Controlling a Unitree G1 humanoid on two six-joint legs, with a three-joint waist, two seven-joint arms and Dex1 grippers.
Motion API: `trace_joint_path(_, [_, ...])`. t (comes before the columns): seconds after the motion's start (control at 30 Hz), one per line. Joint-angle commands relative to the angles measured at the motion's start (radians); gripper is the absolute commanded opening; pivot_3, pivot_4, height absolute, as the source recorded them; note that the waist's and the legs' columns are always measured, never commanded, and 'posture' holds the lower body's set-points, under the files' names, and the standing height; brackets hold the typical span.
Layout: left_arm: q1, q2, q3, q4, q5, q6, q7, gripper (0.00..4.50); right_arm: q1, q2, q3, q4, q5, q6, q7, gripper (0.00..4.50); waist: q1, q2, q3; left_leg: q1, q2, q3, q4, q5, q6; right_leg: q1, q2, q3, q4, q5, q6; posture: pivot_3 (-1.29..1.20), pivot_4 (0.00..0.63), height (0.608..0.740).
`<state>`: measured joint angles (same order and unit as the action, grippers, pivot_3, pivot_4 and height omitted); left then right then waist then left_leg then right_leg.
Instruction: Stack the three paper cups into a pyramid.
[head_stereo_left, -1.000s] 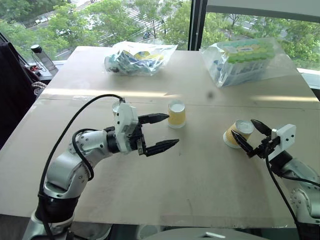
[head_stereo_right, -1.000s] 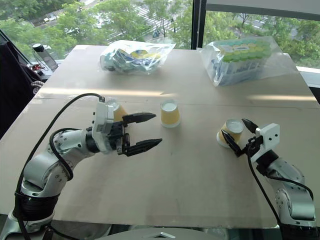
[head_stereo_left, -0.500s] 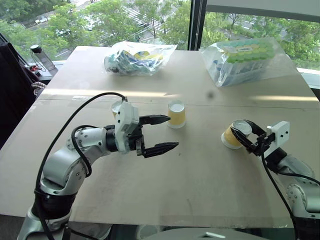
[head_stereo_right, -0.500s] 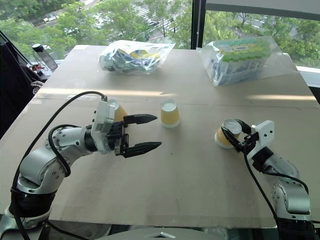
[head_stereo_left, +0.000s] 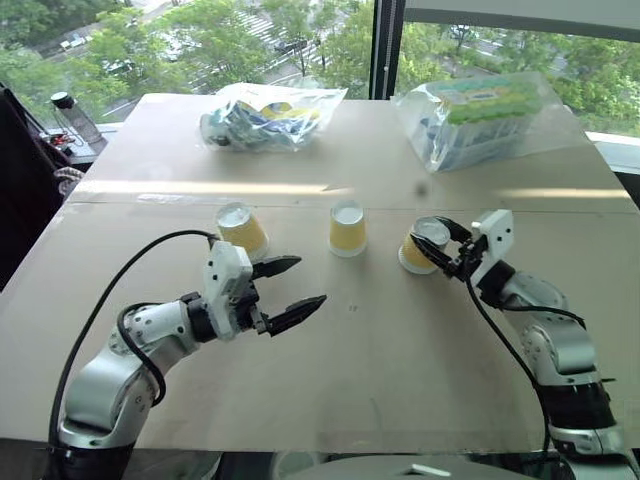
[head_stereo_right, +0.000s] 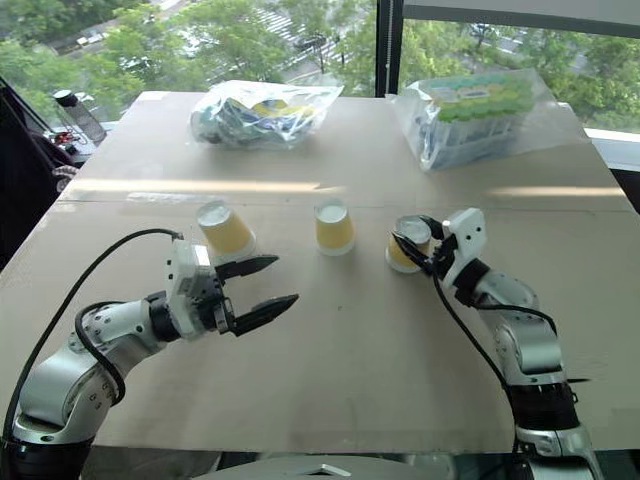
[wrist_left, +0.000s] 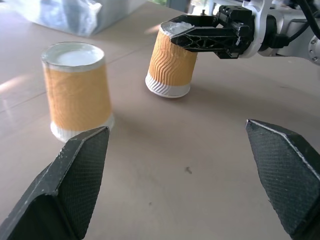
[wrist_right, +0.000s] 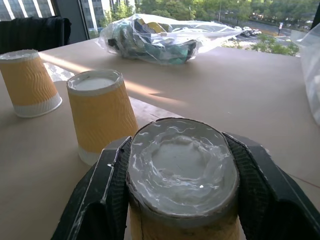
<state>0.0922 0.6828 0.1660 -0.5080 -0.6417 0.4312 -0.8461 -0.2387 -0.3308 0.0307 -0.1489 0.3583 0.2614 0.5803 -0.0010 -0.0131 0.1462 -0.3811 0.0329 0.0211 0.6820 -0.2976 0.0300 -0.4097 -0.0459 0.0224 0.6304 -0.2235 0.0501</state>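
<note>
Left gripper (head_stereo_left: 288, 289): fingers spread wide, holding nothing, near the left cup.
Left cup (head_stereo_left: 241, 228): inverted on the table (head_stereo_left: 380, 370).
Middle cup (head_stereo_left: 347, 228): inverted, standing free.
Right cup (head_stereo_left: 419, 246): tilted, just beside the middle cup.
Right gripper (head_stereo_left: 432, 247): clamped around the right cup.

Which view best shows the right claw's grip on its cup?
The right wrist view: the right claw has a finger on each side of the held cup, near its upturned base. The left wrist view shows that grip side-on, cup tilted; the head views show it smaller.
</note>
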Motion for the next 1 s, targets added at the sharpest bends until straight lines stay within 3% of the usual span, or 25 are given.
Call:
trace_joint_path(0.03, [0.027,-0.014,0.037,-0.06,0.017,-0.047,0.022,4.5,-0.063,0.023,0.026,0.049,-0.034,0.001,-0.012,2.03,0.002,0.0,0.0,0.0,0.0,0.0,0.0,0.0,0.0,0.0,0.0,0.0,0.0,0.0,0.0,0.0,0.15,0.74])
trace_joint_path(1.0, [0.092,-0.066,0.092,-0.049,0.08,-0.131,0.109,4.5,-0.262,0.152,0.104,0.23,-0.121,0.029,0.0,2.03,-0.014,0.0,0.0,0.0,0.0,0.001,0.0,0.0,0.0,-0.001,-0.001,0.001,0.002,0.001,0.001,0.0,0.15,0.74])
